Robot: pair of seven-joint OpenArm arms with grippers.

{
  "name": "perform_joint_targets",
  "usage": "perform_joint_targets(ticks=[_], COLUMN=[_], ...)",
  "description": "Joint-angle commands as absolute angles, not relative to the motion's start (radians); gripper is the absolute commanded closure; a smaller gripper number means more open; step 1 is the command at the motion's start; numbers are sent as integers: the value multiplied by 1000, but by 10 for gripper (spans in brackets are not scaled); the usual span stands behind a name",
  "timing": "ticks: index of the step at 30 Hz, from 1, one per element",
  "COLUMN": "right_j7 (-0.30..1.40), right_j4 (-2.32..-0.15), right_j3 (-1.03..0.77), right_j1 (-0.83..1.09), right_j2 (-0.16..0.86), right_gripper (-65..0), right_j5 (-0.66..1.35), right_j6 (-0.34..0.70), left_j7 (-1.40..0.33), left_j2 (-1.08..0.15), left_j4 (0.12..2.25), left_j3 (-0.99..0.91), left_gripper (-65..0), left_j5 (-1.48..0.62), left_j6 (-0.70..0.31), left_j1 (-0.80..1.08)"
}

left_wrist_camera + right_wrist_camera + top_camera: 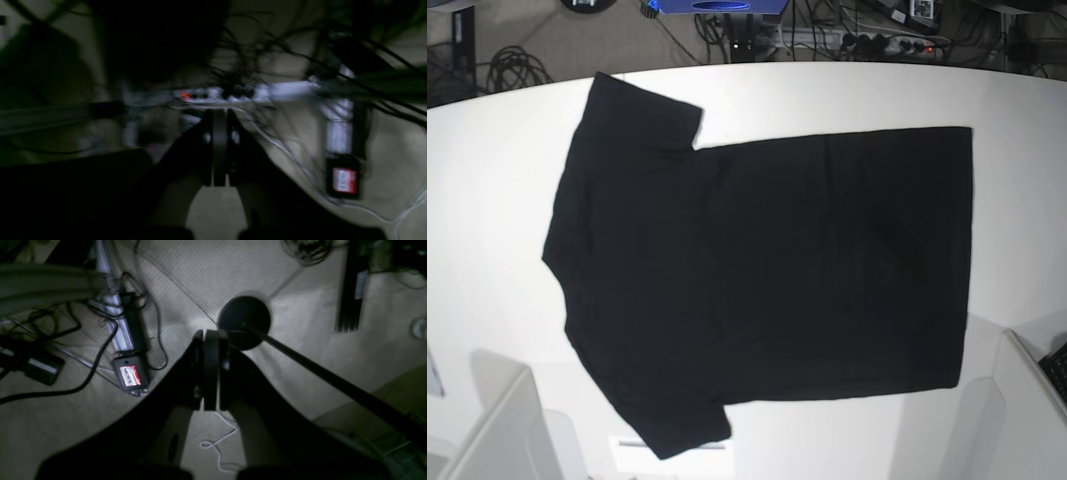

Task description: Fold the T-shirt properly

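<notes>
The black T-shirt lies spread flat, plain side up, on the white table. Its neck and sleeves are to the left and its hem to the right. No gripper touches it, and none shows in the base view. My left gripper is shut with nothing between its fingers; its view is dark and blurred and shows the floor. My right gripper is also shut and empty, over the carpet. The shirt shows in neither wrist view.
White arm parts stand at the table's near left and near right corners. On the floor lie a power strip, several cables, an adapter with a red label and a round black stand base.
</notes>
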State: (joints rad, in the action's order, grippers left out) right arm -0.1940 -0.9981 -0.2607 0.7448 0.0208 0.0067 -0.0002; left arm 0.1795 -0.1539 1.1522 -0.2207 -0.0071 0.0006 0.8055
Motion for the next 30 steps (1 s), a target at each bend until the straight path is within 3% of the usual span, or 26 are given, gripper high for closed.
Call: perform_joint_targets(ticks=[1,8,12,20,24,27,30], right_j7=[-196,-30,39,225,283,343,423], right_j4=[-1055,-1405,-1592,-1952,-2009,-2005,-2003], right_j3=[-275,-381,-423,-479,-467,-476,-479], right_j1=[769,840,849,846,805,768,733], right_j2=[27,-36,-53,-47,-47,-50,-45], right_gripper=[0,0,0,-11,-279,-393,-396], right_j5=[10,10,15,291,395,473,544], right_j6=[-2,1,1,1,12,122,240], left_j7=[200,200,199,191,191,191,191], left_j2=[-154,-153,-159,-156,-156,-156,-157], left_j4=[1201,1468,1593,1833,1853,1845,1842], left_j3=[-234,-300,-332,-418,-440,-450,-476], left_gripper=[0,0,0,0,0,-21,-219], left_j5=[-7,-16,-165,-329,-383,-438,-460], left_j6=[5,5,4,-120,-120,-120,-124], left_j1=[839,955,995,1063,1055,1036,1033])
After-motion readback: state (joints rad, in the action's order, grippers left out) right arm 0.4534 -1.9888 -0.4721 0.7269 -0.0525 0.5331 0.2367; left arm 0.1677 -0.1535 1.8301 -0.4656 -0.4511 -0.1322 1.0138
